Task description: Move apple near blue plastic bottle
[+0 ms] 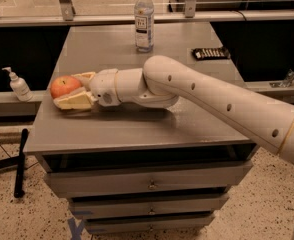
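The red-orange apple [63,85] sits on the left part of the grey cabinet top [137,124]. My gripper [68,90] reaches in from the right and is shut on the apple, with one cream finger [73,102] on its near side and the other on its far side. The blue plastic bottle [144,19], clear with a white cap and a label, stands upright at the back middle of the top, well away from the apple.
A dark remote-like object [210,53] lies at the back right of the top. A small white pump dispenser [18,84] stands on a ledge left of the cabinet. Drawers are below the top. A black pole [20,159] leans on the floor at left.
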Robot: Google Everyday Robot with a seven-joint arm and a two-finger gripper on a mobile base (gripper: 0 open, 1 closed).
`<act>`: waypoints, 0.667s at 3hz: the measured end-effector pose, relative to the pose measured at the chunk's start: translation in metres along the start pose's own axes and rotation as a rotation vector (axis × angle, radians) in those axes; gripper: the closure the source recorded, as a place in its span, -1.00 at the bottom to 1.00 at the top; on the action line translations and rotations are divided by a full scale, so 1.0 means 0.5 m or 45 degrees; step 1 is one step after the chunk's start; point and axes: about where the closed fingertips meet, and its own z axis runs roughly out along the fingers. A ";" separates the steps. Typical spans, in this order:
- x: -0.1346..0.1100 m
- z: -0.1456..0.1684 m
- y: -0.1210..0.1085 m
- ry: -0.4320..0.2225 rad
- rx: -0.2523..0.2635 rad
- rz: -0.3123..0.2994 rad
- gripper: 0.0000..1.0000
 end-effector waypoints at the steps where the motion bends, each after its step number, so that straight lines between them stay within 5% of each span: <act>1: -0.002 -0.061 -0.027 0.012 0.073 -0.009 0.74; 2: -0.011 -0.209 -0.078 -0.003 0.231 -0.035 1.00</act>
